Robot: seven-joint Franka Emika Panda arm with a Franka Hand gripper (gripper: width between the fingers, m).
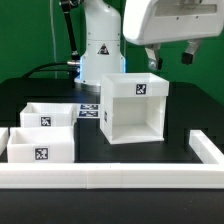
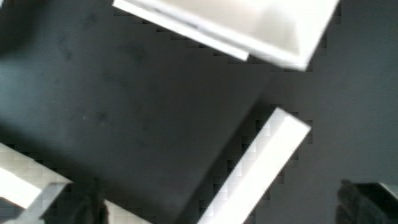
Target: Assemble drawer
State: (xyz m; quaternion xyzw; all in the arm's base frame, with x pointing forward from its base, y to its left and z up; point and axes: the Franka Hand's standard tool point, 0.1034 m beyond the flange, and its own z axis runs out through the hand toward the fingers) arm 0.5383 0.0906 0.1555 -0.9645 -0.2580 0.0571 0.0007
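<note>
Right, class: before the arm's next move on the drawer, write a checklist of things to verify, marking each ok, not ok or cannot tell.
1. Tool open and empty: ok.
2. Tool clear of all parts, hanging above the case: ok.
3. Case standing upright on the table: ok.
4. Nearer tray and farther tray apart from the case, free to pick: ok.
5. Tool lined up over a tray: not ok.
6. Which way the tray knobs face: cannot tell.
</note>
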